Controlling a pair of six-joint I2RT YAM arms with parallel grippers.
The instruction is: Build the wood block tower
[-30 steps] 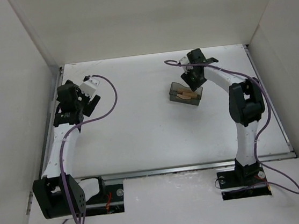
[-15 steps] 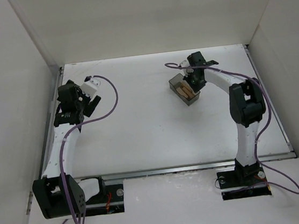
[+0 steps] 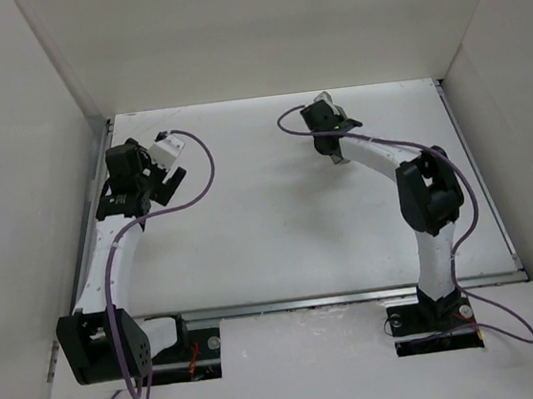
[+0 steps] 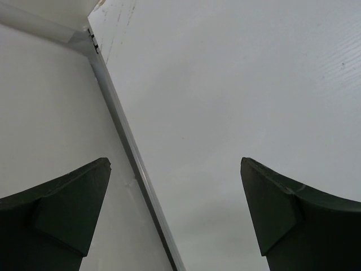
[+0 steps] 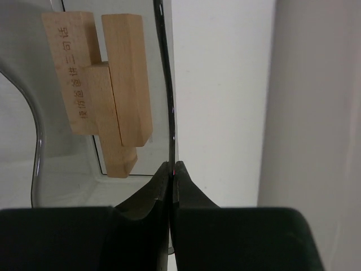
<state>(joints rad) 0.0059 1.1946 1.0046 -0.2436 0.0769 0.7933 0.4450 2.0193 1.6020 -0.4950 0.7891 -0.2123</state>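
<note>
1. Top view: the translucent grey container no longer sits on the table (image 3: 251, 230) right of centre, where it was a second ago.
   - The right gripper (image 3: 323, 121) has swung to the left.
   - The container cannot be picked out around the wrist here.
   - The left gripper (image 3: 170, 177) sits at the table's left side, well apart from the right arm and unchanged.
2. Left wrist view: the fingers (image 4: 62, 209) are spread fully wide with nothing between them. Only bare table and the edge rail (image 4: 127, 141) lie below.
3. Right wrist view: the right gripper's tips are pinched tight on the thin wall of the container (image 5: 56, 164), so it is held.
   - Contents: the wood blocks (image 5: 96, 84), three tan pieces pressed together against an inner face, one carrying printed characters.
4. Judgement: the jaws closed within the last second and the container came away with them.
   - The likely intent is to tip the blocks out.
   - No block is stacked yet, so the tower is not started.
</note>
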